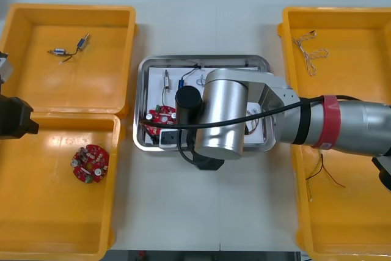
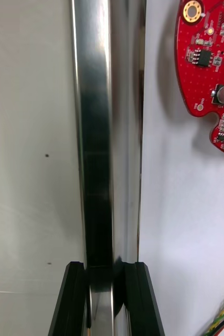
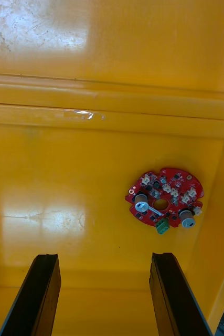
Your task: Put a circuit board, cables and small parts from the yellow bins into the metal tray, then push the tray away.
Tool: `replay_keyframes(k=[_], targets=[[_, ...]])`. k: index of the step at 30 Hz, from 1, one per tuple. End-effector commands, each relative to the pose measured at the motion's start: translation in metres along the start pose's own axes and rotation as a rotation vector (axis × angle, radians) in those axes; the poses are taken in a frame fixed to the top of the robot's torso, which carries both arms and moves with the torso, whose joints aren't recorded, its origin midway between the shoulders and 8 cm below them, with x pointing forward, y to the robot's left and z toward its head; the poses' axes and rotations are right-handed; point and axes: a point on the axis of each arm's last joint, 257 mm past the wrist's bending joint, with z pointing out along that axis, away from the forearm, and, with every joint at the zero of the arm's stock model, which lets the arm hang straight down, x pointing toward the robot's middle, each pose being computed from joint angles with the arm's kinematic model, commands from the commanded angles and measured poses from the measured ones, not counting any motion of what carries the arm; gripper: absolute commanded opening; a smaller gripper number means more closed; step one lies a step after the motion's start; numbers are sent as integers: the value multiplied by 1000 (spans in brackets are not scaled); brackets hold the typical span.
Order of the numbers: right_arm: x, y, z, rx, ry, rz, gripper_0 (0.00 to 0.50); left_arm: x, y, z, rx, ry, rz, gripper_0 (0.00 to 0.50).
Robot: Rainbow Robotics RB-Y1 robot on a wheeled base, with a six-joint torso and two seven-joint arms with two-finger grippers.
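The metal tray [image 1: 201,60] stands between the yellow bins, white inside. It holds a red circuit board [image 1: 160,117], a blue and white cable [image 1: 184,80] and a small metal part [image 1: 166,81]. My right arm [image 1: 342,123] reaches across the tray, its wrist covering the near side. In the right wrist view my right gripper [image 2: 106,299] is shut on the tray's shiny rim [image 2: 98,131], one finger on each side, with the circuit board [image 2: 206,63] inside beyond. My left gripper [image 3: 104,294] hangs open to the left of a second circuit board [image 3: 164,202] in the near left bin [image 1: 36,212].
The far left bin [image 1: 110,90] holds small metal parts [image 1: 59,52]. A thin cable [image 1: 308,53] lies in the far right bin [image 1: 366,22], and another cable [image 1: 324,172] in the near right bin [image 1: 342,224]. The left arm [image 1: 12,117] sits at the table's left edge.
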Motion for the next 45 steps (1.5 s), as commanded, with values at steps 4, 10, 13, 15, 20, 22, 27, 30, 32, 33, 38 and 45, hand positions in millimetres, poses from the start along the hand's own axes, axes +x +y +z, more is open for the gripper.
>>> replay_keyframes(k=[4,10,13,15,20,22,27,30,32,33,38,45], targets=[[-22,-57,-25,106,-44,-43,0,-6,17,-14,-56,-34,80,500],[-25,-94,-39,213,-50,-44,0,-6,17,-14,-56,-34,80,500],[-25,-107,-41,234,-47,-22,0,-6,17,-14,-56,-34,80,500],[-26,-115,-42,251,-48,-14,0,-6,17,-14,-56,-34,80,500],[-31,-132,-42,287,-77,-3,0,-6,17,-14,-56,-34,80,500],[-32,-140,-42,298,-88,7,0,-6,17,-14,-56,-34,80,500],[-30,-162,-45,346,-92,7,0,-6,17,-14,-56,-34,80,500],[-32,-172,-47,366,-104,6,0,-6,17,-14,-56,-34,80,500],[-34,-180,-49,379,-117,12,0,-6,17,-14,-56,-34,80,500],[-36,-182,-51,384,-126,13,0,-6,17,-14,-56,-34,80,500],[-40,-198,-57,411,-158,22,0,-6,17,-14,-56,-34,80,500],[-44,-214,-65,470,-177,1,0,-6,17,-14,-56,-34,80,500]])
